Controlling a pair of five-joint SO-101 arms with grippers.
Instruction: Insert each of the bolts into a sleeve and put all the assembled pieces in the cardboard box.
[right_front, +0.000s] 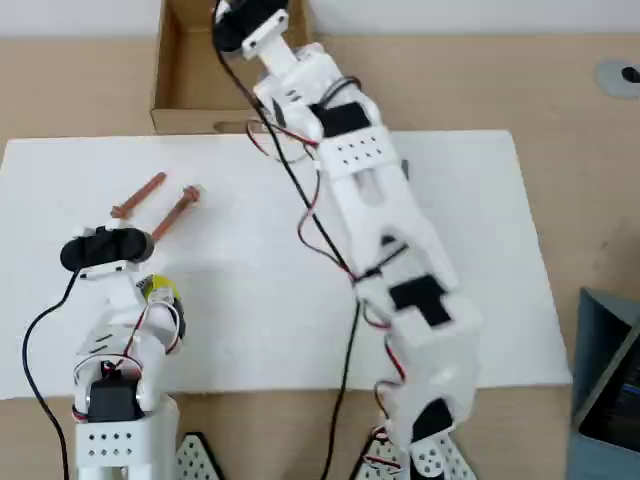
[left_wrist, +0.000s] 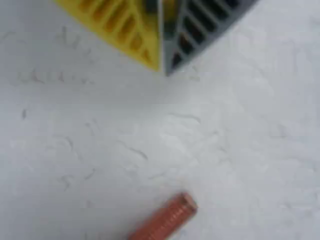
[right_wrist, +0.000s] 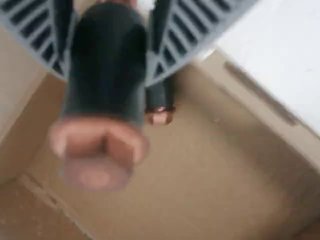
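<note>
Right gripper (right_wrist: 107, 45) clenched on a sleeved bolt (right_wrist: 100, 115) above the floor of the box (right_wrist: 210, 165), where another sleeved piece (right_wrist: 160, 107) seems already dropped — still to do, a bare bolt (right_front: 138, 195) and a second bolt (right_front: 178, 212) on the sheet (right_front: 450, 250) near the left gripper (left_wrist: 161, 67), pinched closed on nothing.

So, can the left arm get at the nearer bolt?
Probably yes: the bolt lies bare just ahead of the left gripper, nothing between them; its shut jaws must open first.
</note>
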